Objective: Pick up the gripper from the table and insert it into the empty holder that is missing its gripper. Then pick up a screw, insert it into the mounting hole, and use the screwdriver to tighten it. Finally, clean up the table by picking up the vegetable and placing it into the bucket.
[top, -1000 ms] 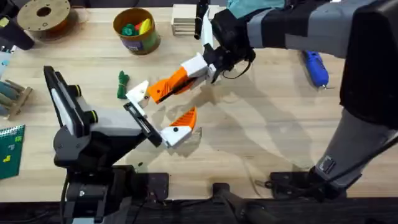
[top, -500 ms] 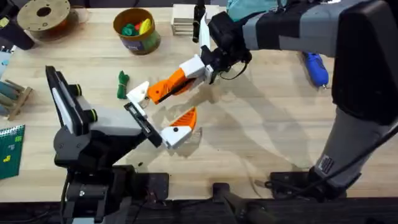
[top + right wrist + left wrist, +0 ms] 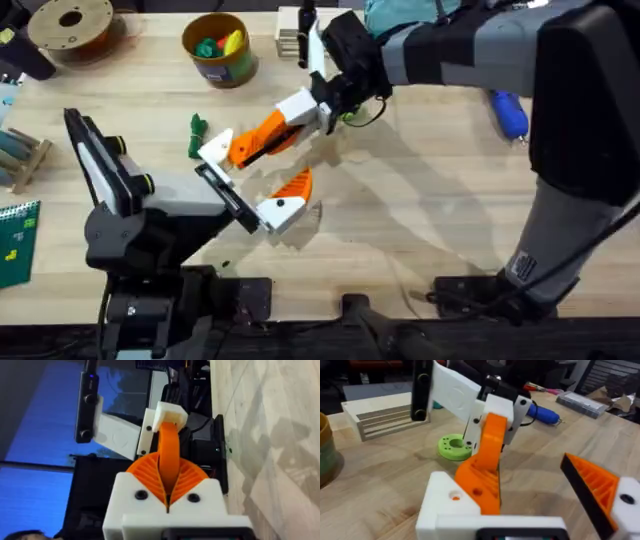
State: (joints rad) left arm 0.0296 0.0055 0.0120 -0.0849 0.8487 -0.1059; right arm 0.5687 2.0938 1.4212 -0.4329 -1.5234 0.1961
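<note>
Above the desk's [image 3: 420, 220] middle, right gripper [image 3: 243, 147] fingers pinched on the orange gripper piece [image 3: 262, 137], its tip against the left gripper's [image 3: 255, 185] bare white holder [image 3: 217, 147], left fingers spread, green vegetable [image 3: 196, 136] just beyond, toward the far-left corner.

You are looking at an orange gripper [image 3: 262, 137] with orange ribbing, showing against the holder [image 3: 217, 150] in white. The tabletop [image 3: 420, 220] is showing pale wood grain. The screwdriver [image 3: 510, 112] is showing bright blue, the vegetable [image 3: 196, 136] dark green, and the bucket [image 3: 222, 58] orange-yellow with a dark band.
</note>
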